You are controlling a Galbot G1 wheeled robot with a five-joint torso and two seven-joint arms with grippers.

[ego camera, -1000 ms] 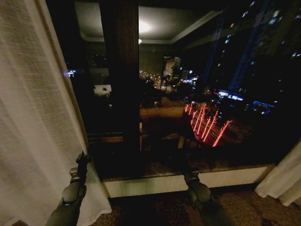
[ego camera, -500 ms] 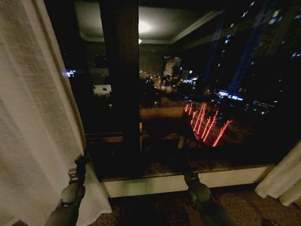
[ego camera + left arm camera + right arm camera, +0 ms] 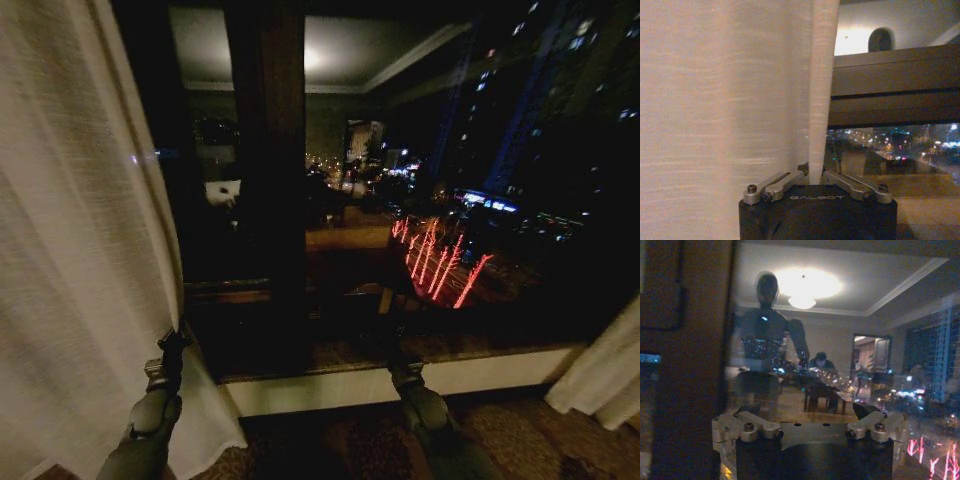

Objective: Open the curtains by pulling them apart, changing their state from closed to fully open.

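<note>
The left curtain (image 3: 80,250), a sheer cream fabric with a fine horizontal weave, runs off the top and left of the head view; its inner fold is pinched between the closed fingers of the left gripper (image 3: 815,176), low beside the dark window frame (image 3: 265,180). The right curtain (image 3: 605,375) shows as a cut-off corner at the far right. The right gripper (image 3: 810,415) faces the reflective glass (image 3: 450,200) with its metal links spread wide, holding nothing; its fingertips are hard to make out.
</note>
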